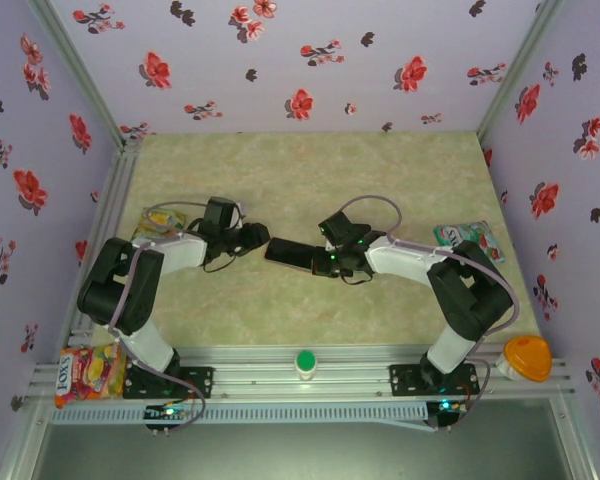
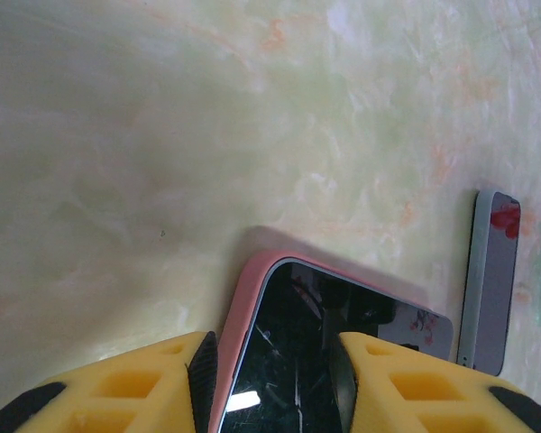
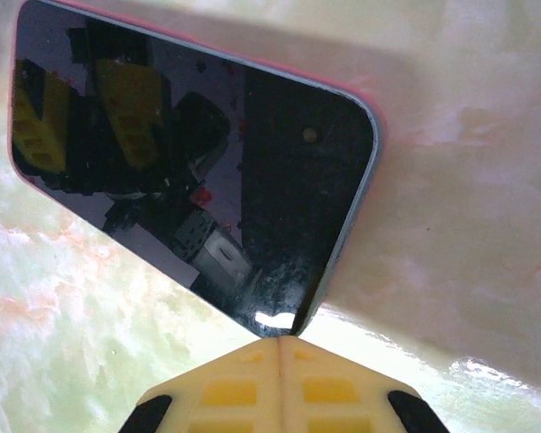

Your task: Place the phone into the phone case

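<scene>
Left pincer [image 2: 272,372] is part open at the phone [image 2: 298,325] (pink case [image 2: 242,302] rims it); right pincer [image 3: 280,343] pressed together at its corner.

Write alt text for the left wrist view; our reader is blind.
A phone with a glossy black screen lies on a pale marbled table, a pink phone case wrapping one edge. Two yellow end effector fingers frame it from the bottom.

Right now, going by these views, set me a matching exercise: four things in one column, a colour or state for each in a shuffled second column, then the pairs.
Things:
1 phone case
2 right gripper
3 push button
4 phone

Colour or state:
A green
B pink
C glossy black screen
D shut, tips at the phone's corner

Pairs: 1-B, 2-D, 3-A, 4-C
</scene>
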